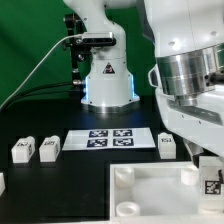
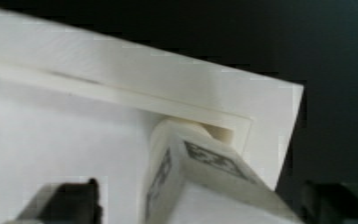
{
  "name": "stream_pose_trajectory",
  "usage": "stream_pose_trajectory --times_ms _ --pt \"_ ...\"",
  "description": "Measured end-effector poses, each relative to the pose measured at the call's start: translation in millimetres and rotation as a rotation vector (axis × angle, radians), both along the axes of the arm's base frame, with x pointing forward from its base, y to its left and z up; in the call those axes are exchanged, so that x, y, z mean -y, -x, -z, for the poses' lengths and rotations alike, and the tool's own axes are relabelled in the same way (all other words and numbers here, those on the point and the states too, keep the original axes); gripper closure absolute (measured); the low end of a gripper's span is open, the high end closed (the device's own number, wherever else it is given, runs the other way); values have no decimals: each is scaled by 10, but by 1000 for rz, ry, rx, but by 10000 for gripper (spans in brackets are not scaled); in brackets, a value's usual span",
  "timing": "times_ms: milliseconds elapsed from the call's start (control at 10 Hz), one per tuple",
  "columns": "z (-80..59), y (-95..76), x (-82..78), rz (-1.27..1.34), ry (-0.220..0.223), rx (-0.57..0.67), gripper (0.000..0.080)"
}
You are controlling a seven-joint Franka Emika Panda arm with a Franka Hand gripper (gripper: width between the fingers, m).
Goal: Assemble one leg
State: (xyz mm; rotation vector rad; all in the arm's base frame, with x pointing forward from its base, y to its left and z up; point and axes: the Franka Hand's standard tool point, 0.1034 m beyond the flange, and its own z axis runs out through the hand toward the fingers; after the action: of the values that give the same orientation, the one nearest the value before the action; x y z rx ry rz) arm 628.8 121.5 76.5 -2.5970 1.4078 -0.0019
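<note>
A white leg (image 2: 202, 168) with a black-and-white tag stands between my fingers, its far end in the corner socket (image 2: 208, 127) of the large white panel (image 2: 105, 70). My gripper (image 2: 197, 205) is open, with a dark finger (image 2: 69, 200) on one side and the other finger (image 2: 329, 200) on the other side. There is a gap beside the leg. In the exterior view the leg (image 1: 212, 183) sits at the panel's (image 1: 150, 195) near right corner under my gripper (image 1: 208, 163).
Two loose legs (image 1: 22, 150) (image 1: 48, 147) stand at the exterior view's left, and another (image 1: 166, 144) stands near my arm. The marker board (image 1: 112, 139) lies in front of the robot base (image 1: 106, 78). A white part (image 1: 2, 183) shows at the left edge.
</note>
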Motion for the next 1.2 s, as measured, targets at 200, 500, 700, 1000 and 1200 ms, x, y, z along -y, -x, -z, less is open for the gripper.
stream_pose_trajectory --times_ms 200,500,700,1000,1200 --pt "0 -4 10 -164 16 29 156" --pt "31 -7 96 -673 121 39 150" --pt "21 -57 94 -841 147 50 159" --pt "24 -53 87 -770 143 41 493" --pt "27 -49 76 -537 122 14 508"
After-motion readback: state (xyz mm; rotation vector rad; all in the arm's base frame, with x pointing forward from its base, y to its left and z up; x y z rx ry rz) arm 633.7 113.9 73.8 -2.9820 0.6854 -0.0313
